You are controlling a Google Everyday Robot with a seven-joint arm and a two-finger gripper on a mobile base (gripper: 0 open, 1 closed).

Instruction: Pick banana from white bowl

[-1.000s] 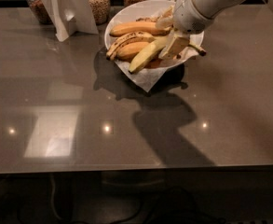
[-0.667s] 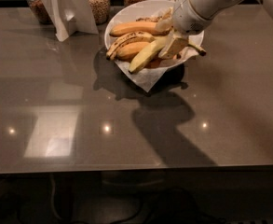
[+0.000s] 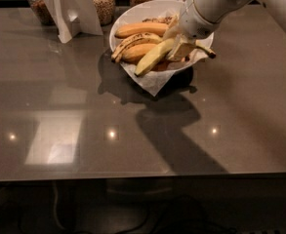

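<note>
Your tool sits over the smooth, pale yellow-green curved banana in the wide white paper-lined bowl on the glossy grey counter; its grip cannot be told.

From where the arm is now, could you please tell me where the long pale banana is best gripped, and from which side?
Probably take the banana across its middle, from above: it lies slanted on top of the spotted bananas in the white bowl, with its sides exposed. The gripper is beyond that stretch, nearer the stem end.
</note>
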